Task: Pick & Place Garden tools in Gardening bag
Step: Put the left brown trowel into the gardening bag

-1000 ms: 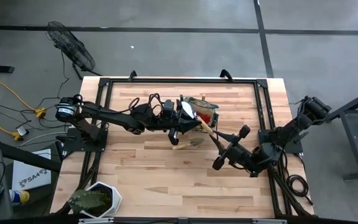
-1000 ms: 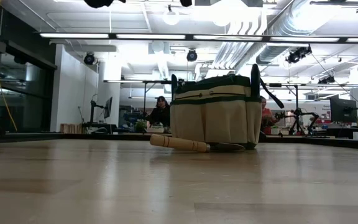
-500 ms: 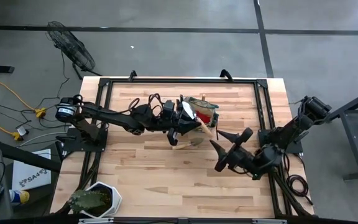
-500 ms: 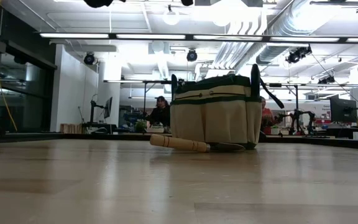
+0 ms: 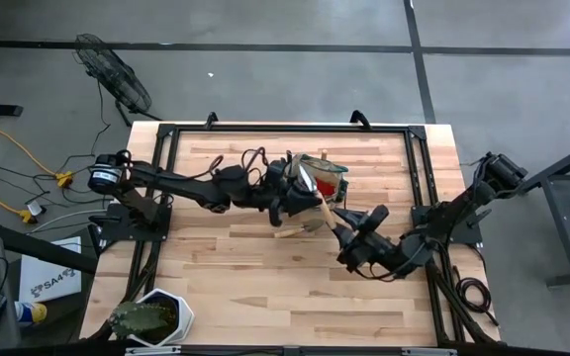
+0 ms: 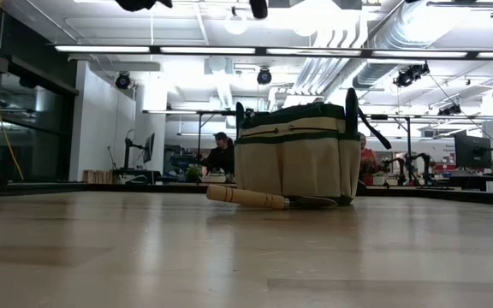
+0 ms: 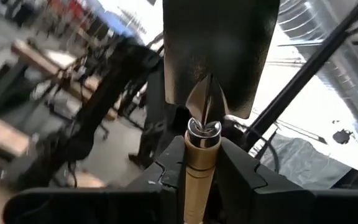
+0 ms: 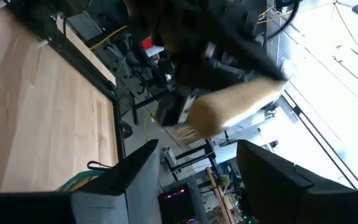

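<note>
The left gripper point(image 5: 300, 188) is up over the middle of the table point(image 5: 226, 287), clamped tight on the wooden handle of a trowel point(image 7: 209, 68). The left wrist view shows it plainly: the pale handle sits squeezed between the two dark fingers point(image 7: 166, 171) and the dark metal blade points straight out ahead. From above, the handle's free end sticks out toward the right arm.

The right gripper point(image 5: 349, 232) hangs just beside that handle end, toward the table's right side, fingers spread and holding nothing. In its own wrist view the handle crosses above the gap between its parted fingers point(image 8: 135, 174), clear of both.

The gardening bag point(image 6: 296, 154) stands upright near the table's far edge, about midway along it, khaki with dark green trim and strap handles. From above, something red shows inside its mouth, which the left gripper partly covers.

A second trowel point(image 6: 255, 198) lies flat on the table at the foot of the bag, its wooden handle pointing away from it.

A plant in a white hexagonal pot point(image 5: 156, 316) sits at the near left corner, well apart from everything else.
</note>
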Controlling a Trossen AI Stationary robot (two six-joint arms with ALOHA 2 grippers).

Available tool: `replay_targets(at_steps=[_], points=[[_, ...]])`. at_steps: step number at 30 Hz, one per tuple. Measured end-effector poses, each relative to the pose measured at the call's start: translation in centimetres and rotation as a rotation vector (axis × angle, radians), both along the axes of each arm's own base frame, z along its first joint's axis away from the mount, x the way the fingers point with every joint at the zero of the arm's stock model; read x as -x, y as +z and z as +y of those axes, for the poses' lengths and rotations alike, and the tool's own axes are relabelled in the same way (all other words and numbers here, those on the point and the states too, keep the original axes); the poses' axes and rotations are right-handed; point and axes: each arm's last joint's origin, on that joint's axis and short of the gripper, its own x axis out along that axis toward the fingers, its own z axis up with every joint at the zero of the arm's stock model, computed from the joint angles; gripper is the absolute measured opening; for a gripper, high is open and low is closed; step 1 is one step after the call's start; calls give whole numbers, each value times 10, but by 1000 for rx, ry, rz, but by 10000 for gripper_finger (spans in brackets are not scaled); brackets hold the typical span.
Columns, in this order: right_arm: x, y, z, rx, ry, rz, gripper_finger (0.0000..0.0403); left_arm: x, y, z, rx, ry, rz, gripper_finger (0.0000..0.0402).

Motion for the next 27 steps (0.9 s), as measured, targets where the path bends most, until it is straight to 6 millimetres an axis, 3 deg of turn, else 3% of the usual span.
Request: replay_targets(at_steps=[7, 13, 27], points=[[-3, -2, -3, 23, -10, 26, 203, -4, -12, 27, 103, -44, 150, 56], [-4, -15, -4, 112, -20, 154, 203, -4, -21, 42, 135, -60, 250, 56], [-5, -38, -6, 285, 50, 392, 203, -4, -43, 43, 145, -67, 476, 56]])
